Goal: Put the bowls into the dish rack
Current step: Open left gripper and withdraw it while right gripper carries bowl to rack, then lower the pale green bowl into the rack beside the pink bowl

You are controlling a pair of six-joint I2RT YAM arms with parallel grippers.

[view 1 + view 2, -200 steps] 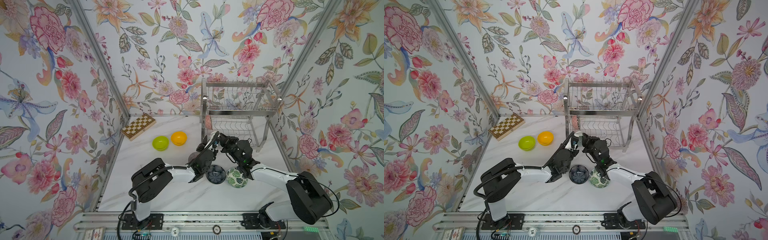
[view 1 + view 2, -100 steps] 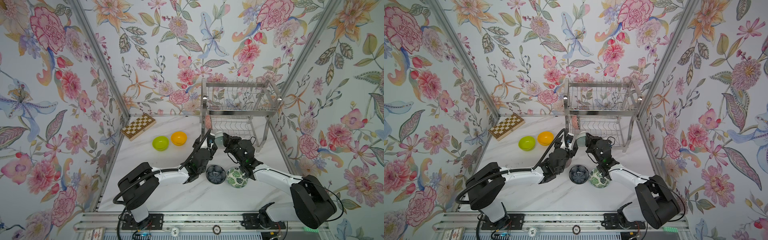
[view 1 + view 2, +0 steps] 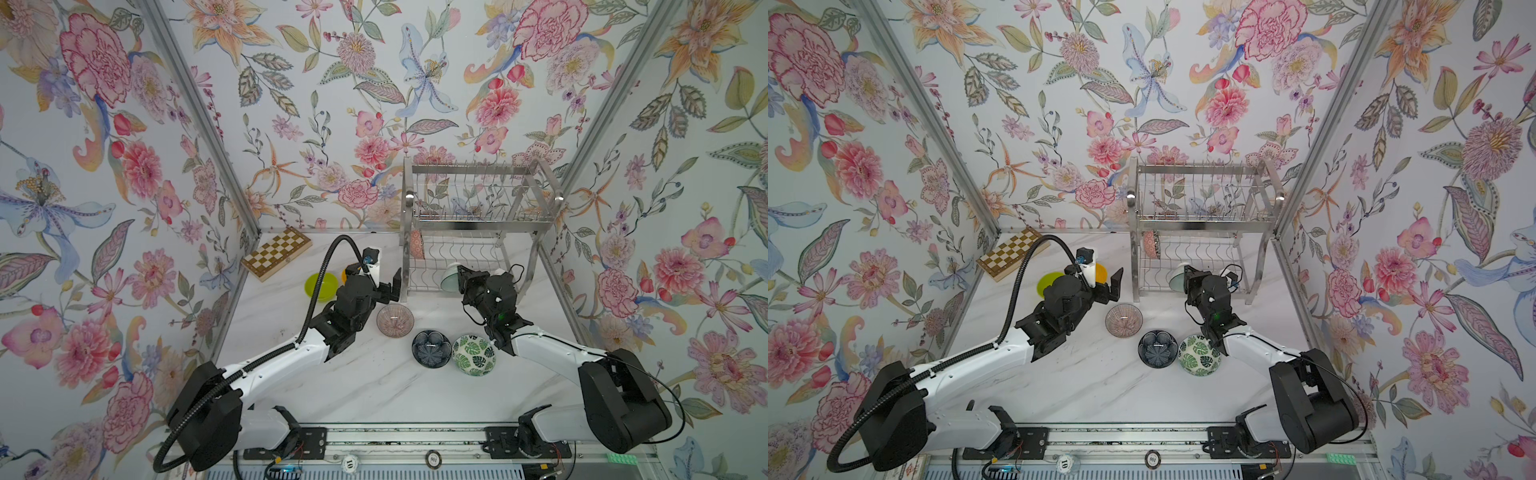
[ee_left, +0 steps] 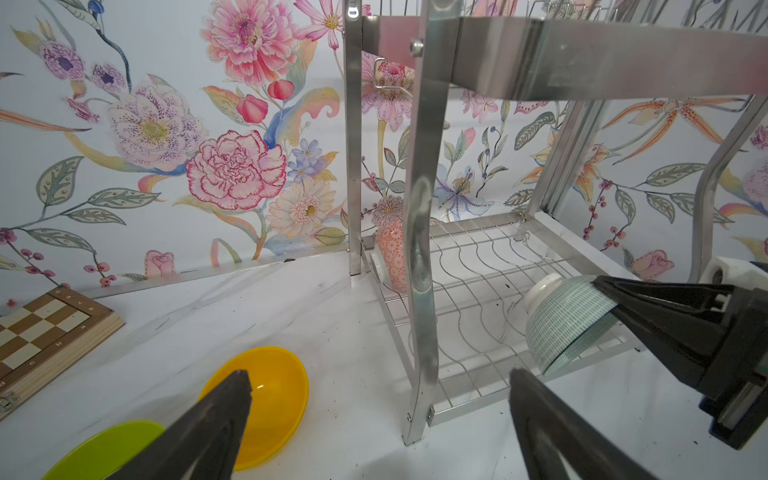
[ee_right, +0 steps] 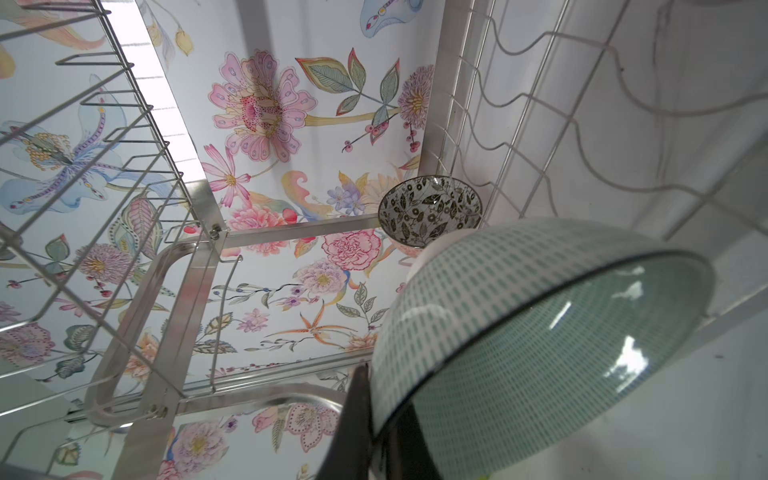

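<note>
Since the frame one second earlier, the left gripper [image 3: 388,289] had drawn back to the left from the rack front and its jaws had spread wide. The right gripper [image 3: 462,274] had carried the pale mint bowl [image 4: 569,320] further into the lower tier.

1. Pale mint bowl. I saw it tilted on edge over the near part of the lower shelf of the dish rack [image 3: 478,225], slightly left of centre, foot pointing to the far side. I could not tell whether it rested on the wires.
2. Right gripper. Its jaws were clamped on the bowl's rim, one finger inside and one outside, as the right wrist view showed.
3. Left gripper. Its jaws were released and held nothing. It hovered just left of the rack's near left leg, above the table [image 3: 374,386].
4. Black-and-white patterned bowl [image 5: 430,210]. It stood on edge at the far left end of the same lower shelf, well apart from the mint bowl.
5. Upper tier. I saw no bowl in it.
6. Bowls on the table:
   - The pink-striped bowl [image 3: 395,320] sat near the rack's near left leg.
   - The navy flower bowl [image 3: 431,348] and the green-leaf bowl [image 3: 473,354] sat side by side, nearer to me.
   - The lime green bowl [image 4: 104,449] and the orange-yellow bowl [image 4: 270,399] lay left of the rack, partly hidden behind the left arm in both top views.
7. Chessboard [image 3: 276,253]. It lay at the far left corner.
</note>
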